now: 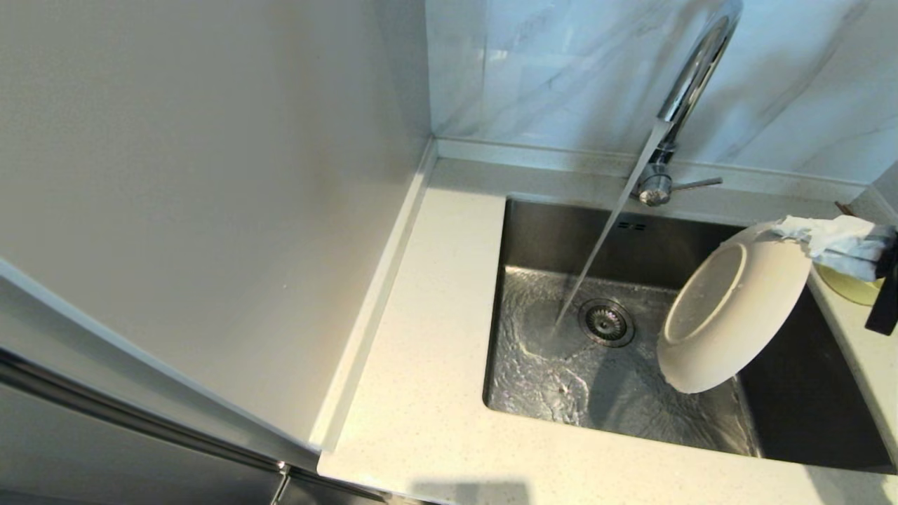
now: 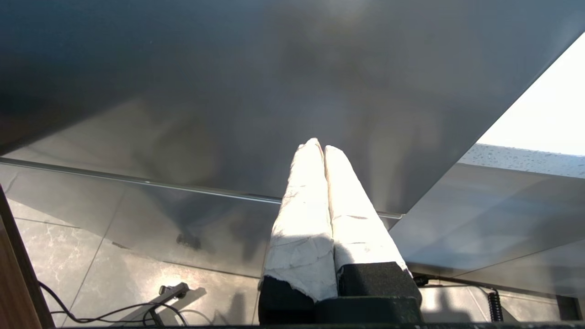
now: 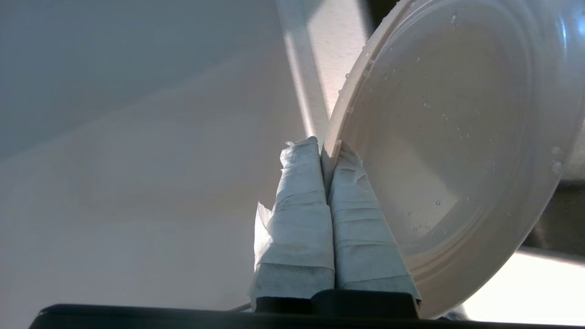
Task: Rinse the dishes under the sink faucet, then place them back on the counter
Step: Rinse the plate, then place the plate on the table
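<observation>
My right gripper (image 1: pixel 796 230) is shut on the rim of the cream-white plate (image 1: pixel 744 308). It holds the plate tilted on edge over the right side of the sink (image 1: pixel 547 231), foot ring towards the head camera. In the right wrist view the wrapped fingertips (image 3: pixel 297 155) pinch the rim, and the plate's inner face (image 3: pixel 448 137) carries water drops. The chrome faucet (image 1: pixel 691 77) pours a stream (image 1: pixel 603 238) that lands left of the drain strainer (image 1: pixel 606 322), clear of the plate. The pale-yellow bowl (image 1: pixel 852 287) peeks out behind the gripper. My left gripper (image 2: pixel 319 145) is shut and empty, low by the cabinet front.
The speckled counter (image 1: pixel 435 315) runs along the sink's left and front. A tall pale panel (image 1: pixel 210 175) stands at the left. The faucet's lever (image 1: pixel 698 184) points right. A thin brown tip (image 1: pixel 844 208), perhaps the chopsticks, shows at the far right.
</observation>
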You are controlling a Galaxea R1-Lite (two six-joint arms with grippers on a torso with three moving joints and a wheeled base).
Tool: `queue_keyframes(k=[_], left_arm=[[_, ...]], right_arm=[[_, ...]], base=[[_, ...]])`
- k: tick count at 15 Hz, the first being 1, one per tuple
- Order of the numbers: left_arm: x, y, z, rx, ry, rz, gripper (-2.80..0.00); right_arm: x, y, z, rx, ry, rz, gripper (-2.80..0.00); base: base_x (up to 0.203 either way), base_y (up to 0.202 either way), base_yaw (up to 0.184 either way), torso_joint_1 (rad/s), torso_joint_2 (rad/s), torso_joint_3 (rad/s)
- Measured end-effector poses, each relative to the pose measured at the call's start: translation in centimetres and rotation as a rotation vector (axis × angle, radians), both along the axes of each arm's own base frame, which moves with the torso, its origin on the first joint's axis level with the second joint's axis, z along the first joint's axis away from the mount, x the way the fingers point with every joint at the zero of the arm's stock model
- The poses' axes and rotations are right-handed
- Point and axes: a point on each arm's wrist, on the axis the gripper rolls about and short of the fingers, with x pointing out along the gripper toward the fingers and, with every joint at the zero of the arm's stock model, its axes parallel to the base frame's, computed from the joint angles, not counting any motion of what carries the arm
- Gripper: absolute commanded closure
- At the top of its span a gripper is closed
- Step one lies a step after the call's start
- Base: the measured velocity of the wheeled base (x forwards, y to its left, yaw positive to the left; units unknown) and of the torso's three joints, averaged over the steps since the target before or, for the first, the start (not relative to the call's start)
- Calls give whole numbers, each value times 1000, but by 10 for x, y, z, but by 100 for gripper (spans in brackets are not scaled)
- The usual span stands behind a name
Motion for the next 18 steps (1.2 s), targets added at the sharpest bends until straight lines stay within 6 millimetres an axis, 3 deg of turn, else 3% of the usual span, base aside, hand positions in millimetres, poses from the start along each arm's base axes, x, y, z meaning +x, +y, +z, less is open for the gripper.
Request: queue_keyframes(k=[2, 3, 5, 8, 10, 11, 13, 14, 16, 18], left_arm=[[0, 0, 0, 0, 0, 1, 0], [0, 0, 0, 0, 0, 1, 0], [0, 0, 0, -1, 0, 1, 0], [0, 0, 0, 0, 0, 0, 0], [0, 0, 0, 0, 1, 1, 0], [0, 0, 0, 0, 0, 1, 0], [0, 0, 0, 0, 0, 0, 0], [0, 0, 0, 0, 0, 1, 0], [0, 0, 0, 0, 0, 1, 0], [0, 0, 0, 0, 0, 1, 0]], right_arm=[[5, -1, -2, -5, -42, 4, 0], [6, -1, 8, -7, -54, 4, 0], [2, -1, 59, -22, -157, -2, 0], [-33, -1, 150, -84, -370, -26, 0], [-54, -1, 176, -132, -430, -44, 0], [-57, -1, 178, -162, -437, -52, 0], [-47, -3, 161, -224, -389, -58, 0], [-34, -5, 137, -249, -317, -52, 0], [-7, -8, 66, -292, -119, -24, 0], [7, -7, -4, -362, 43, -9, 0]], base=[[0, 0, 0, 0, 0, 0], [0, 0, 0, 0, 0, 0], [0, 0, 0, 0, 0, 0], [0, 0, 0, 0, 0, 0], [0, 0, 0, 0, 0, 0], [0, 0, 0, 0, 0, 0], [0, 0, 0, 0, 0, 0], [0, 0, 0, 0, 0, 0], [0, 0, 0, 0, 0, 0], [0, 0, 0, 0, 0, 0]])
